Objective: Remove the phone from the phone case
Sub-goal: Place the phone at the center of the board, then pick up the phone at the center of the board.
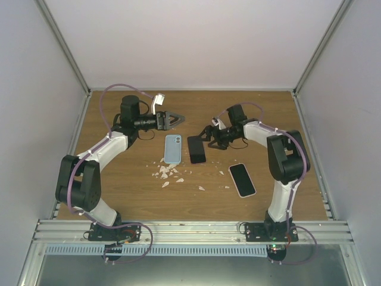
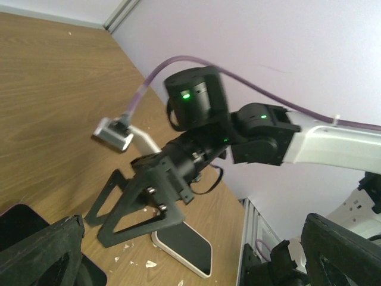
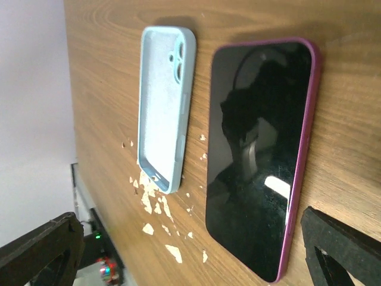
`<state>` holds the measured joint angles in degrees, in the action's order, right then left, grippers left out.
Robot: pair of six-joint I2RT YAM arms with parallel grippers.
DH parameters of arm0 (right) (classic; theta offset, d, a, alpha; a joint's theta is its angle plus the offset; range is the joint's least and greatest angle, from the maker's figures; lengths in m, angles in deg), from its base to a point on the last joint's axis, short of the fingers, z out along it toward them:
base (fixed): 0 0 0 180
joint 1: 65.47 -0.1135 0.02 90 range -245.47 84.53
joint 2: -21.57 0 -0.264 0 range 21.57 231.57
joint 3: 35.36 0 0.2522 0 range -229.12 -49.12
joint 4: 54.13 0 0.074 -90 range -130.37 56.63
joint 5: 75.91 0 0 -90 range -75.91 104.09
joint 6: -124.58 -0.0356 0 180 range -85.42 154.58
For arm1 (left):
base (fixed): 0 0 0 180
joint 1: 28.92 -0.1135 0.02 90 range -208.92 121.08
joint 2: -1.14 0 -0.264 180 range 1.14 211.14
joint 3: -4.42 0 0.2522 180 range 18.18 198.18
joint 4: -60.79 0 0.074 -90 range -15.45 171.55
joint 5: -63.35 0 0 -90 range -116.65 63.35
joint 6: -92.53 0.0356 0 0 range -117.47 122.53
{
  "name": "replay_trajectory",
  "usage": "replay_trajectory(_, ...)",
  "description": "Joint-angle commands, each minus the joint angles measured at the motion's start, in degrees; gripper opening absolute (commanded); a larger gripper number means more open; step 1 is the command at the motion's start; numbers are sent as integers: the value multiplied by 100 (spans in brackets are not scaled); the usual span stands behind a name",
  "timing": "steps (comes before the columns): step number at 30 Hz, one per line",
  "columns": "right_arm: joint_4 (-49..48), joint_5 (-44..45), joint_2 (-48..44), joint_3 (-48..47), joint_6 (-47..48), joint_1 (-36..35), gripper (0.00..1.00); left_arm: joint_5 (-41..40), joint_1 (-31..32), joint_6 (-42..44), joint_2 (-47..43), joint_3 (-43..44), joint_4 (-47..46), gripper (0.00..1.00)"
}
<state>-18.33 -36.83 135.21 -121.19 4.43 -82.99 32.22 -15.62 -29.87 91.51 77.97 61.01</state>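
Observation:
A black-screened phone with a magenta rim [image 1: 196, 149] lies flat, screen up, mid-table; it fills the right wrist view [image 3: 262, 155]. An empty light blue case [image 1: 172, 148] lies just left of it, hollow side up [image 3: 164, 101]. My right gripper [image 1: 208, 136] is open and empty, low over the table just right of the phone's far end [image 3: 190, 256]. My left gripper [image 1: 175, 120] is open and empty, held above the table beyond the blue case, pointing right [image 2: 190, 262].
A second phone in a pale case [image 1: 242, 179] lies screen up at the right, also in the left wrist view [image 2: 184, 250]. Pale chips [image 1: 169, 173] are scattered in front of the blue case. White walls enclose the wooden table [image 1: 119, 179].

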Motion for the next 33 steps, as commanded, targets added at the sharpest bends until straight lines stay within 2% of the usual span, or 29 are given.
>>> replay_trajectory(1,326,787,-814,105,700,-24,100,-59,-68,73,-253,76,-216,99)
replay_trajectory(8,1304,1912,-1676,49,2539,13,100,-83,-85,135,-469,49,-138,99)
replay_trajectory(15,2198,2870,-2596,261,3812,45,100,-135,-89,196,-694,-89,-118,99)
replay_trajectory(22,2901,3993,-3583,1199,5077,110,100,-217,-90,353,-979,-254,-40,99)
replay_trajectory(26,3193,4164,-3760,1656,5378,331,99,-286,-87,310,-991,-323,-96,99)
replay_trajectory(33,3270,3657,-3517,2009,5670,682,100,-419,-82,312,-1013,-323,-66,99)
